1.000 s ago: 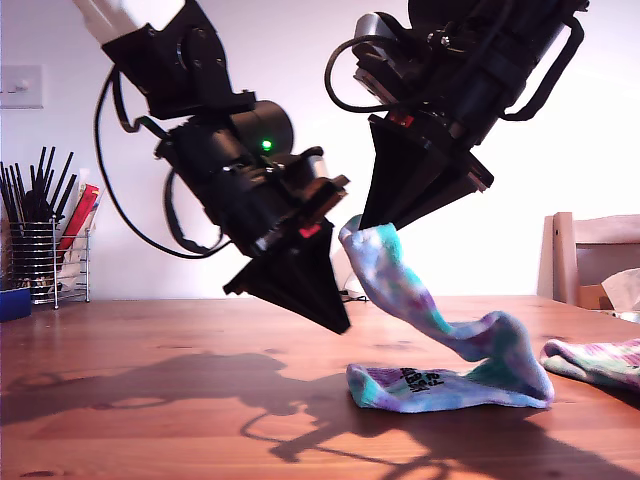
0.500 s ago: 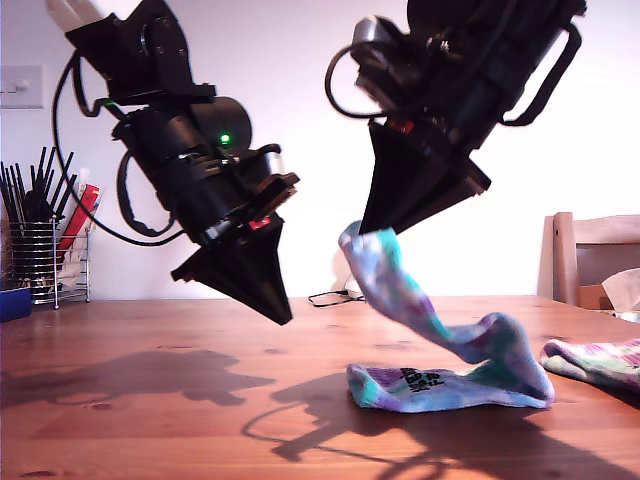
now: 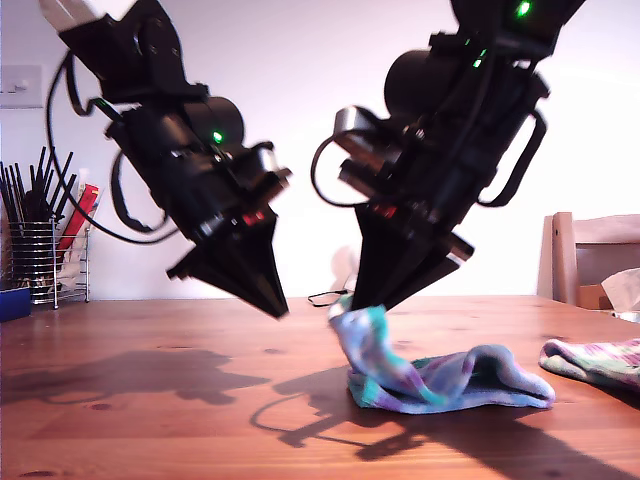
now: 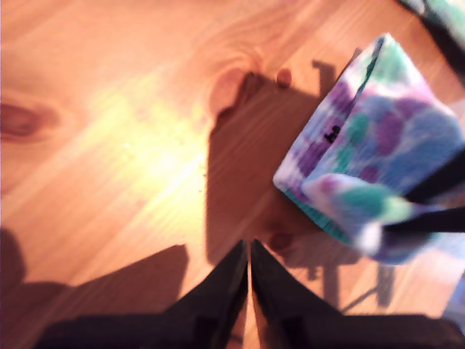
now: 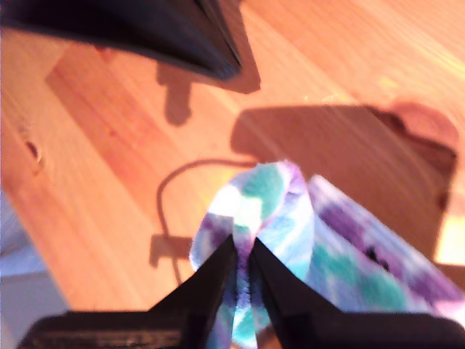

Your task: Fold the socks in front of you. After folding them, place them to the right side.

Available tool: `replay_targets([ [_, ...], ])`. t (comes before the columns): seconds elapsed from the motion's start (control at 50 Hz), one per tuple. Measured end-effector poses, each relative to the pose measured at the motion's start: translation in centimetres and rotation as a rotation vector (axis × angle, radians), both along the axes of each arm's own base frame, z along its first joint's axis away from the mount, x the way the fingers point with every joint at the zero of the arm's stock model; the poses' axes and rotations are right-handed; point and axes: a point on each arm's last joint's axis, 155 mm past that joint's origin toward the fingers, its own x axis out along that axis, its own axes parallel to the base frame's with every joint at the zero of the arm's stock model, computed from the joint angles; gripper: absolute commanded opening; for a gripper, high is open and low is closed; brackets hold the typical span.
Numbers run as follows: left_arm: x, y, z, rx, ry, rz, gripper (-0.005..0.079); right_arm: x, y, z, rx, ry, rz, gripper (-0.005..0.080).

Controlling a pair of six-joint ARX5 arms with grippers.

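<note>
White socks (image 3: pixel 450 380) blotched teal, purple and blue, seemingly black-lettered, on reddish-brown wooden table (image 3: pixel 150 400)

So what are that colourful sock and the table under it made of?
The sock looks like soft knitted fabric, matt, tie-dyed white, teal and purple: it sags and creases where my second gripper pinches it. The table appears to be varnished wood, with grain, knots and sheen.

Two tie-dye socks lie on one wooden surface (image 3: pixel 150 400): one sock (image 3: pixel 440 378) mid-surface, another sock (image 3: pixel 595 358) at the exterior view's right. Two claws, one wire rack (image 3: pixel 45 262), one chair (image 3: pixel 592 255).
</note>
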Motion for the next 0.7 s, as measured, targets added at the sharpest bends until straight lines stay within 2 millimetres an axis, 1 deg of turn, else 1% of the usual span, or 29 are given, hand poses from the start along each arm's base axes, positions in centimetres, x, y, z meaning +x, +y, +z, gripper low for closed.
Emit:
replay_targets([
  [0.08, 0.3, 0.2, 1.5, -0.027, -0.022, 0.007, -0.0011, 0.7, 0.7, -0.7, 0.013, -0.014, 0.000, 0.0008],
  [0.18, 0.4, 0.8, 3.3, -0.042, -0.050, 0.020, -0.0011, 1.4, 1.5, -1.3, 0.028, -0.036, 0.003, 0.0109],
  [0.26, 0.5, 1.1, 4.4, -0.054, -0.071, 0.027, -0.0011, 1.8, 2.1, -1.0, 0.049, -0.059, -0.001, 0.0179],
  [0.38, 0.3, 1.4, 4.7, -0.056, -0.060, 0.031, -0.0011, 1.5, 2.4, -0.8, 0.068, -0.041, 0.002, 0.0244],
  [0.56, 0.4, 0.8, 4.9, -0.067, -0.081, 0.019, -0.0011, 0.8, 2.8, -0.3, 0.085, -0.007, 0.017, 0.0251],
  [0.62, 0.5, 0.6, 5.0, -0.070, -0.088, 0.017, -0.0011, 1.0, 3.0, 0.2, 0.087, -0.007, 0.018, 0.0251],
  [0.7, 0.6, 0.6, 5.0, -0.072, -0.091, 0.017, -0.0011, 1.3, 3.2, 1.5, 0.095, -0.016, 0.020, 0.0250],
])
